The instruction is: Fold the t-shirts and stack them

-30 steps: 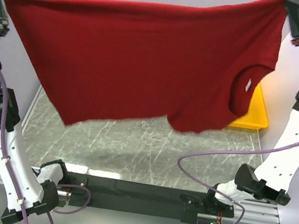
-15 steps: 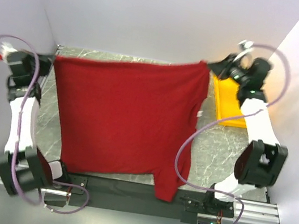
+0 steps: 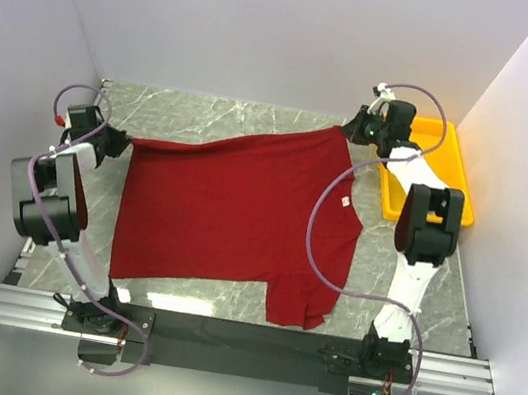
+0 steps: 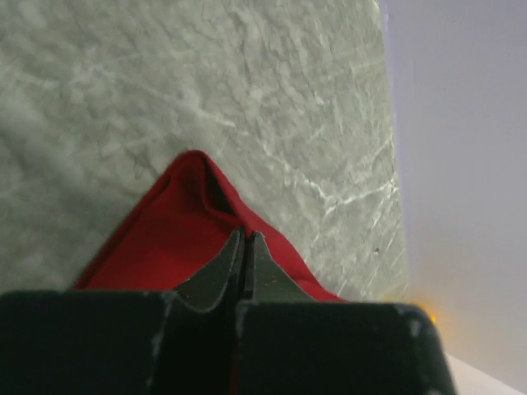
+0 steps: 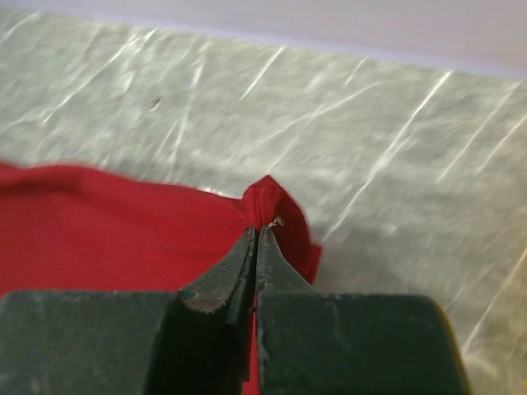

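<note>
my left claw (image 3: 117, 145) and right claw (image 3: 350, 131) are each pinched tight on a far corner of the t-shirt (image 3: 230, 217), spread across the surface (image 3: 216, 119). best to hold that edge taut, lower evenly, and release together.

Yellow tray (image 3: 456, 187) far right on marble table (image 3: 237, 117).

Matt red cloth, soft-looking: shirt (image 3: 230, 217). Glossy, smooth, marble-patterned stone look: bench (image 3: 217, 117). Smooth yellow plastic, slight sheen: tray (image 3: 457, 171).
</note>
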Controlling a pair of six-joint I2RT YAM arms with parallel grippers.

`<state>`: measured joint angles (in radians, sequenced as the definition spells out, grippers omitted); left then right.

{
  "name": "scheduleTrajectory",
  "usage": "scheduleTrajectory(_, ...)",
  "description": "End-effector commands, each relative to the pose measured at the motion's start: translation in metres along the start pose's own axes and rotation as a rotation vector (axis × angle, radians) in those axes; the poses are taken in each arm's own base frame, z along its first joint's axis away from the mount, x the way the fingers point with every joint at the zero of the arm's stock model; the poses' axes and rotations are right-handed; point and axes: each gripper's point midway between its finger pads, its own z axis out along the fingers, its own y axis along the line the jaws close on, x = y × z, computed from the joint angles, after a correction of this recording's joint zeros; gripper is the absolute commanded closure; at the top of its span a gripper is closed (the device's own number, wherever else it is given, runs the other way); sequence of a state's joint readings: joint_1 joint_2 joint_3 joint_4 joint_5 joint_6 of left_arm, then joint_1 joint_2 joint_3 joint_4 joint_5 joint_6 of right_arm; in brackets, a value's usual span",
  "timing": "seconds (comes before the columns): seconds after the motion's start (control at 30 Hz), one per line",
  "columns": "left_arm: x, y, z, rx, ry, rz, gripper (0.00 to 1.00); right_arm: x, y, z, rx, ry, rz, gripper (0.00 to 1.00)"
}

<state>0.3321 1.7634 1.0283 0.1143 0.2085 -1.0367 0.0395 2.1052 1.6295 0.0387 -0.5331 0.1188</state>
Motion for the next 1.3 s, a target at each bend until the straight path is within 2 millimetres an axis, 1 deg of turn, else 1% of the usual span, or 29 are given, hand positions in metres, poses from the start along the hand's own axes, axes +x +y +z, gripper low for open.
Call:
scheduleTrajectory(0.0,-0.030,-0.039,0.011,0.089,-0.081,0.034,0.99,-0.034,-0.012,0.010,0.121,-0.043,-0.025,1.00)
scheduleTrajectory(0.03,-0.029,-0.038,0.015,0.084,-0.071,0.031,0.99,-0.039,-0.017,0.017,0.131,-0.051,-0.019,1.00)
scheduleTrajectory(0.07,-0.032,-0.042,0.019,0.090,-0.070,0.025,0.99,-0.039,-0.018,0.019,0.134,-0.042,-0.006,1.00)
scheduleTrajectory(0.1,-0.027,-0.036,0.028,0.076,-0.049,0.022,0.99,-0.039,-0.021,0.021,0.145,-0.038,-0.002,1.00)
scheduleTrajectory(0.13,-0.027,-0.035,0.032,0.071,-0.043,0.017,0.99,-0.043,-0.024,0.025,0.152,-0.046,0.001,1.00)
scheduleTrajectory(0.17,-0.030,-0.039,0.035,0.079,-0.041,0.009,0.99,-0.043,-0.025,0.026,0.150,-0.046,0.009,1.00)
scheduleTrajectory(0.2,-0.025,-0.034,0.042,0.071,-0.022,0.002,0.99,-0.042,-0.026,0.026,0.151,-0.037,0.017,1.00)
scheduleTrajectory(0.23,-0.026,-0.035,0.044,0.073,-0.021,-0.004,0.99,-0.044,-0.026,0.028,0.147,-0.038,0.018,1.00)
scheduleTrajectory(0.27,-0.028,-0.038,0.047,0.080,-0.025,-0.012,0.99,-0.043,-0.025,0.028,0.142,-0.036,0.022,1.00)
scheduleTrajectory(0.3,-0.027,-0.035,0.051,0.073,-0.019,-0.020,0.99,-0.043,-0.026,0.028,0.141,-0.034,0.029,1.00)
scheduleTrajectory(0.33,-0.026,-0.036,0.053,0.075,-0.015,-0.022,0.99,-0.042,-0.026,0.028,0.137,-0.034,0.039,1.00)
scheduleTrajectory(0.37,-0.031,-0.039,0.055,0.077,-0.022,-0.027,0.99,-0.043,-0.027,0.027,0.135,-0.037,0.043,1.00)
scheduleTrajectory(0.43,-0.031,-0.036,0.060,0.060,-0.017,-0.034,0.99,-0.044,-0.028,0.025,0.127,-0.043,0.048,1.00)
scheduleTrajectory(0.47,-0.035,-0.041,0.061,0.067,-0.023,-0.037,0.99,-0.043,-0.028,0.024,0.125,-0.042,0.056,1.00)
scheduleTrajectory(0.5,-0.032,-0.036,0.065,0.044,-0.013,-0.043,0.99,-0.043,-0.029,0.024,0.115,-0.044,0.059,1.00)
scheduleTrajectory(0.53,-0.036,-0.035,0.067,0.033,-0.022,-0.045,0.99,-0.043,-0.029,0.024,0.107,-0.043,0.068,1.00)
scheduleTrajectory(0.57,-0.039,-0.040,0.069,0.036,-0.028,-0.048,0.99,-0.043,-0.027,0.023,0.097,-0.043,0.074,1.00)
scheduleTrajectory(0.6,-0.039,-0.036,0.072,0.019,-0.023,-0.055,0.99,-0.043,-0.028,0.022,0.092,-0.045,0.078,1.00)
scheduleTrajectory(0.67,-0.043,-0.040,0.075,0.028,-0.031,-0.065,0.99,-0.043,-0.025,0.021,0.067,-0.042,0.082,1.00)
scheduleTrajectory(0.7,-0.041,-0.040,0.078,0.030,-0.024,-0.068,0.99,-0.046,-0.024,0.020,0.057,-0.050,0.080,1.00)
scheduleTrajectory(0.77,-0.042,-0.047,0.081,0.055,-0.016,-0.065,0.99,-0.044,-0.022,0.018,0.038,-0.050,0.089,1.00)
scheduleTrajectory(0.8,-0.039,-0.046,0.084,0.058,-0.002,-0.062,0.99,-0.047,-0.021,0.017,0.030,-0.058,0.089,1.00)
scheduleTrajectory(0.87,-0.039,-0.050,0.086,0.074,0.008,-0.045,0.99,-0.046,-0.020,0.015,0.013,-0.058,0.102,1.00)
scheduleTrajectory(0.93,-0.036,-0.049,0.087,0.072,0.021,-0.036,0.99,-0.049,-0.016,0.014,-0.002,-0.064,0.107,1.00)
scheduleTrajectory(1.03,-0.034,-0.048,0.087,0.078,0.040,-0.022,0.99,-0.048,-0.010,0.013,-0.036,-0.057,0.115,1.00)
scheduleTrajectory(1.27,-0.029,-0.055,0.082,0.127,0.065,0.025,0.99,-0.043,0.002,0.011,-0.106,-0.031,0.114,1.00)
